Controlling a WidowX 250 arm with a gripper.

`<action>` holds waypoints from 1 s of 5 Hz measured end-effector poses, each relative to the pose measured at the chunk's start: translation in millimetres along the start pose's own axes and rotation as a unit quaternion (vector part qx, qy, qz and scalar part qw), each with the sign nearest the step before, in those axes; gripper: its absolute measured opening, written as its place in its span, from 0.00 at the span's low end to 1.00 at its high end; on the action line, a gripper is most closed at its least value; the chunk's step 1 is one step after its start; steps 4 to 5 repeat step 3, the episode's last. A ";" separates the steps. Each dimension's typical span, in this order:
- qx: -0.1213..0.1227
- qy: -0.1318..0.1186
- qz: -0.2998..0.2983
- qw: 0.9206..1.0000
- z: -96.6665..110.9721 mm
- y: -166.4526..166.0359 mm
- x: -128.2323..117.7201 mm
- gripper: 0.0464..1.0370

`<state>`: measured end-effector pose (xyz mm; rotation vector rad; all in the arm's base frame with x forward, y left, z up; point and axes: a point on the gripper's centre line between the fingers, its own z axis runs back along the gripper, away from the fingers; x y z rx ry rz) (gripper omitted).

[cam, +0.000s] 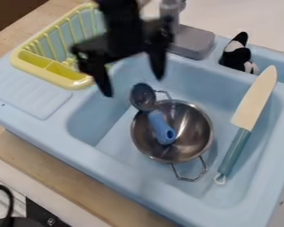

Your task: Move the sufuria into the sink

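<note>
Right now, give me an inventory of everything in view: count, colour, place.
Sink: one, light blue, set in the counter.
Sufuria: one, silver, in the basin.
Ladle-like utensil: one, blue handle and dark round head, lying across the sufuria.
Knife: one, cream blade and teal handle, slanting along the basin's right side.
Dish rack: one, yellow, upper left.
Block: one, grey, behind the basin.
Small object: one, black and white, upper right.
Counter: one, wood-toned, around the sink.
Cable: one, black, lower left.
Gripper: one, black, open above the basin.
</note>
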<state>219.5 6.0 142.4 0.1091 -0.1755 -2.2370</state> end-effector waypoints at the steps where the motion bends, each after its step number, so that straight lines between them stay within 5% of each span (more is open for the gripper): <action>1: 0.018 0.023 -0.001 1.000 3.6 -3.7 -14.5 0.96; 3: -0.010 0.052 -0.039 0.998 -1.7 7.8 -46.4 0.96; 5: -0.010 0.052 -0.039 0.998 -1.7 7.8 -46.4 0.96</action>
